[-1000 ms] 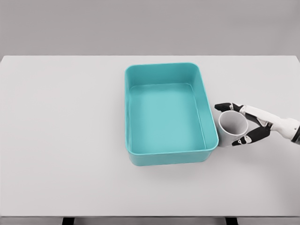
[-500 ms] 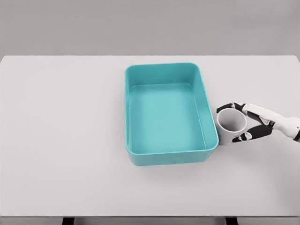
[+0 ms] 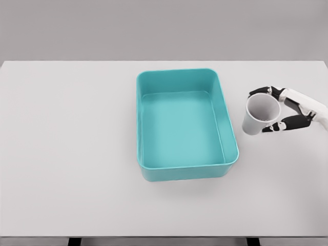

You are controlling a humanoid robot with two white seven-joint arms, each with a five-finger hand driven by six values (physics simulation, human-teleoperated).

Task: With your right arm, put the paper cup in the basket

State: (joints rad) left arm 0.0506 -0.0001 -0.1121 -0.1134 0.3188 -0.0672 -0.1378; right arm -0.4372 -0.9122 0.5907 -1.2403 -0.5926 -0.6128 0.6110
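The right hand [image 3: 287,110] is reaching in from the right edge of the scene, its fingers curled around the paper cup [image 3: 260,115] and gripping it. One dark fingertip [image 3: 254,93] is showing over the far side of the cup's rim, and others are pressing against its near right side (the thumb cannot be told from the rest at this size). The white forearm is trailing off to the right, out of the picture.

The cup is being held tilted, its open mouth facing up and toward the camera, its narrower base pointing down and to the left. It is sitting to the right of the basket [image 3: 228,123], near it but not touching, and not over the basket's opening. Whether its base is touching the table [image 3: 66,154] cannot be told for certain.

The teal basket is lying at the middle of the white table, a rectangular tub with rounded corners, its long sides running near to far.
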